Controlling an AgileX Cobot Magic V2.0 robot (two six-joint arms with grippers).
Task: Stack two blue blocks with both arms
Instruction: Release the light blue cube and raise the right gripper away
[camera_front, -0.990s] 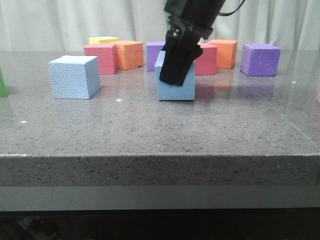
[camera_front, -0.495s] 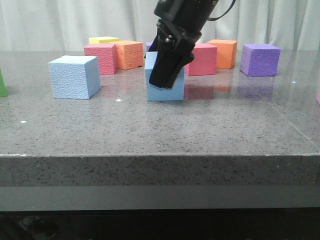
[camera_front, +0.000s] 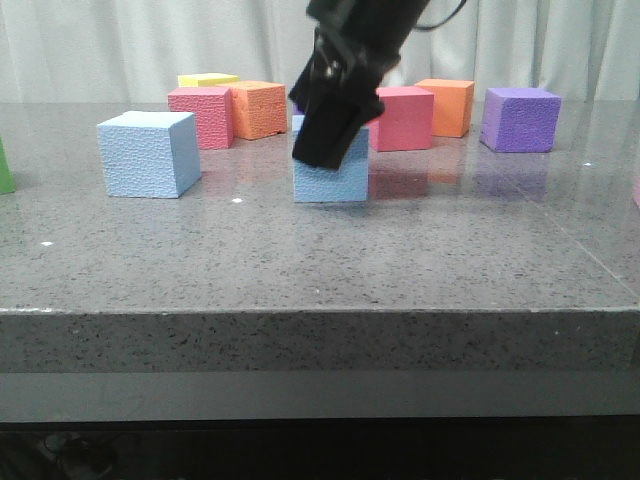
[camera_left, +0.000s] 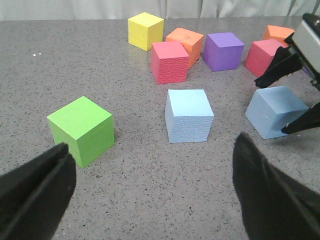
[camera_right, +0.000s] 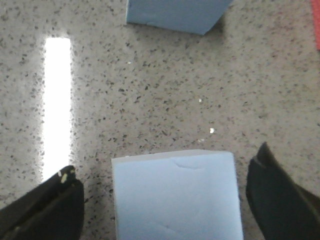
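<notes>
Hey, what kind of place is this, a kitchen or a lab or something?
Most likely a robot test bench in a lab, not a kitchen. A speckled grey stone-look table holds only coloured foam cubes, such as a blue block and a purple cube, with a plain pale curtain behind.

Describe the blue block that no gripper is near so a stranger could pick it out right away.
On the grey speckled table, look left of the right gripper. The free blue block stands alone, in front of the row of coloured cubes. It is pale blue, and nothing touches it.
</notes>
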